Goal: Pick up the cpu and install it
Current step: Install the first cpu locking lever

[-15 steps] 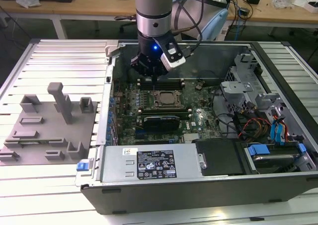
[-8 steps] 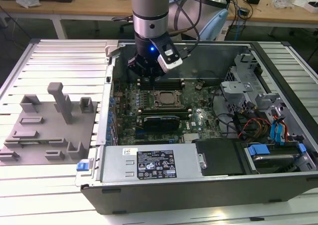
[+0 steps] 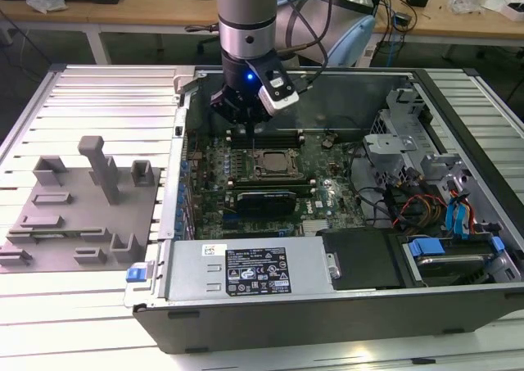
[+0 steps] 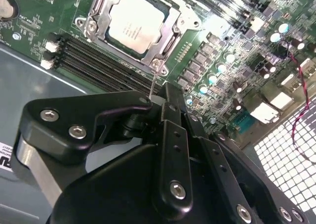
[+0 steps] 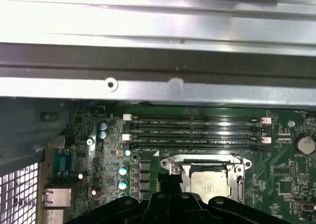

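The cpu (image 4: 133, 23), a flat square chip with a silvery top, lies inside the metal socket frame on the green motherboard (image 3: 246, 192). It also shows in the exterior view (image 3: 274, 165) and in the first wrist view (image 5: 210, 185). My gripper (image 3: 248, 119) hangs over the board just behind the socket, near the row of black memory slots (image 5: 195, 132), and is apart from the chip. In the second wrist view the gripper's black body (image 4: 157, 98) sits in the foreground, and a thin bright pin (image 4: 153, 83) points from it toward the socket's corner.
The board sits in an open computer case (image 3: 327, 305) with a power supply (image 3: 250, 269) at the front and drive cages with cables (image 3: 442, 215) on the exterior view's right. Grey plastic fixture blocks (image 3: 82, 207) stand on the slatted table on the exterior view's left. A black card (image 3: 266, 201) lies in front of the socket.
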Motion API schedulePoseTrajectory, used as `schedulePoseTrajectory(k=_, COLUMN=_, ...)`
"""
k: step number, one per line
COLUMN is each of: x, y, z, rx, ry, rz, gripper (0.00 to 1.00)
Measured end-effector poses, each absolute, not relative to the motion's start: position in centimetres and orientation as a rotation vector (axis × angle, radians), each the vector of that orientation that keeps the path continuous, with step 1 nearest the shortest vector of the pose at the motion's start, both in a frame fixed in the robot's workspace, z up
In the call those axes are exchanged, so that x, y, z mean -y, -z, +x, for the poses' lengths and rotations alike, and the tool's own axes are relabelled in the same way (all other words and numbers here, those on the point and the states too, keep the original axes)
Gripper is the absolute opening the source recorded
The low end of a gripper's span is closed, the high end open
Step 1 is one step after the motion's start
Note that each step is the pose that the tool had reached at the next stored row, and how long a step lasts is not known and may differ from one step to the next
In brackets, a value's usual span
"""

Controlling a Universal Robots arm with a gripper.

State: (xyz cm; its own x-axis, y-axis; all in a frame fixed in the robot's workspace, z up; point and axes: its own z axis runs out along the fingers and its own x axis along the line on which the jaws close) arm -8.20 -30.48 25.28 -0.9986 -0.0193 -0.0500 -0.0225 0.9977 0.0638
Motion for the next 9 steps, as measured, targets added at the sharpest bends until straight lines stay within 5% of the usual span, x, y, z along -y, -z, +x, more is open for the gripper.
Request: schedulePoseTrajectory(k=9, x=30.14, y=-25.25, z=-8.43, rx=-3.09, ry=-0.106, rz=-0.031, gripper=0.11)
